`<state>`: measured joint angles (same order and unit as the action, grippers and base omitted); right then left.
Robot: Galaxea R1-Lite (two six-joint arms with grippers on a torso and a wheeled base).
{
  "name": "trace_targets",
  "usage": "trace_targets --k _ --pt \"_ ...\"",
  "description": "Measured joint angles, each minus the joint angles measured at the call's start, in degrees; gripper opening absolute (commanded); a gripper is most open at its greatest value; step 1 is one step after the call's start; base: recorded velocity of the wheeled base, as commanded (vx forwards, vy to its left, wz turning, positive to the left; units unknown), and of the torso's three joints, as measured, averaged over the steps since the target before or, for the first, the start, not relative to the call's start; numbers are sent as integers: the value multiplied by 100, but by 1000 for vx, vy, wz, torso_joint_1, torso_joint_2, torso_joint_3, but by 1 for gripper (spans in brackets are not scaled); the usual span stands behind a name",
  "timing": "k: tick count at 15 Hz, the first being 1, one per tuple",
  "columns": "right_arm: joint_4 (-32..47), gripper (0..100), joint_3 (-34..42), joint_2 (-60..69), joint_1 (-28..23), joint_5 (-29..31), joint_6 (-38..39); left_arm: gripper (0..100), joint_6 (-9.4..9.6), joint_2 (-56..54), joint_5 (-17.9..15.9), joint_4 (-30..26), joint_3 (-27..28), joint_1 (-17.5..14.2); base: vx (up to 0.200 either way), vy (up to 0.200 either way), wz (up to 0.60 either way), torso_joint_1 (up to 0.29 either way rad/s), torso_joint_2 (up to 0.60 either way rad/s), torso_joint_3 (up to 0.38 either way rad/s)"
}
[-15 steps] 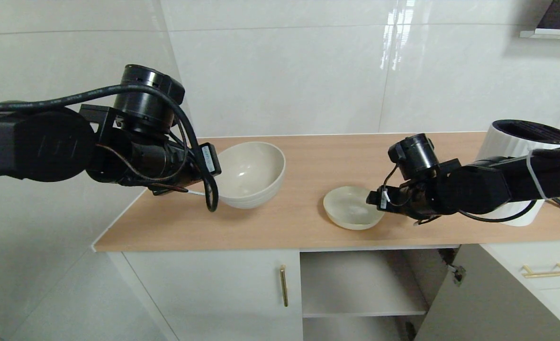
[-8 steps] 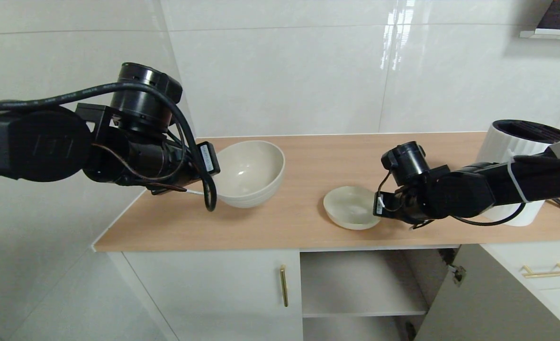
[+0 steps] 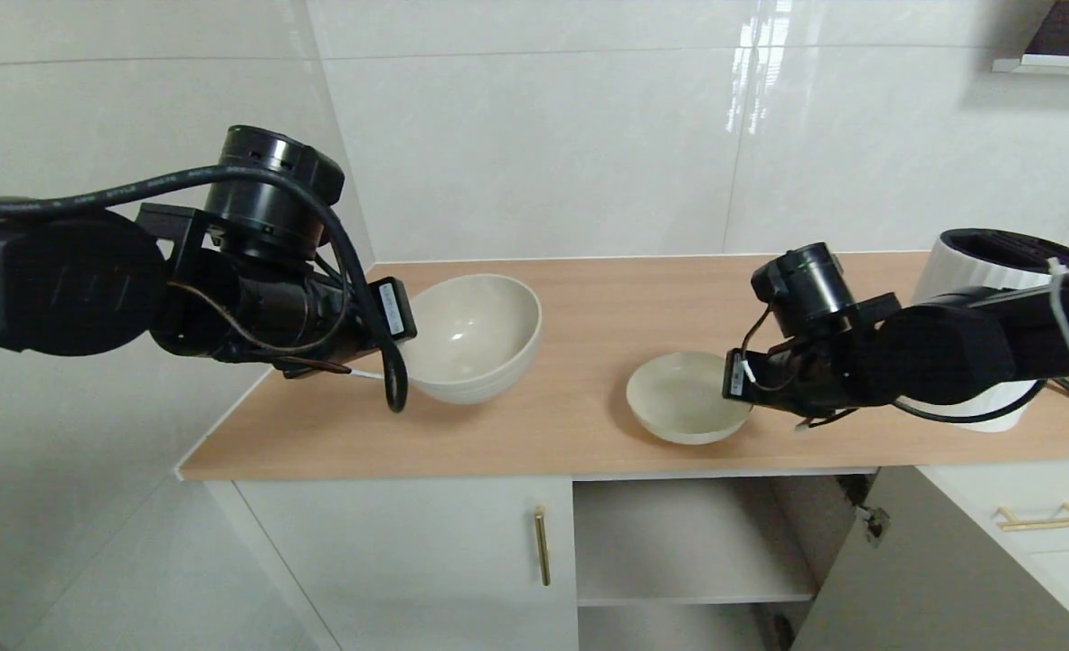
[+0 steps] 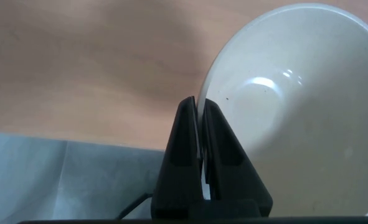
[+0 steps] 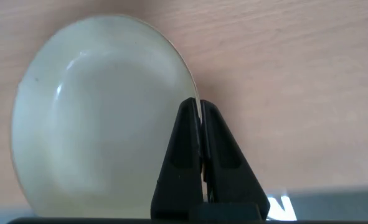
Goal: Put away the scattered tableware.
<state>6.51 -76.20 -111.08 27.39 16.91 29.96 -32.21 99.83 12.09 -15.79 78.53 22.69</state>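
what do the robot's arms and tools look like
Both are matte black with cylindrical joints. The left arm trails a thick looping black cable and bears a white label; the right arm has a white cable tie. The left tool and right tool each have two flat, tapering black fingers.

Lg bowl [image 3: 476, 336] cream; sm bowl [image 3: 682, 400] pale cream — counter [image 3: 589, 303] light wood-grain.

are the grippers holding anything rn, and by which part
Yes, both. The left gripper pinches the large bowl by its rim, and the right gripper pinches the small bowl by its rim.
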Motion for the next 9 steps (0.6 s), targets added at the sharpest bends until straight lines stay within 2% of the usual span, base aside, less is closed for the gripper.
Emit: trace_targets --k 4,7,9 --pt "766 0 597 1226 0 -933 -7 0 24 -411 -30 0 -634 33 0 0 0 0 0 0" --pt "912 0 1187 1790 46 -1042 -7 0 22 -802 -41 5 -1175 154 0 0 0 0 0 0" --pt "898 0 1452 2015 66 -1045 11 0 16 -962 -44 5 -1321 211 0 0 0 0 0 0"
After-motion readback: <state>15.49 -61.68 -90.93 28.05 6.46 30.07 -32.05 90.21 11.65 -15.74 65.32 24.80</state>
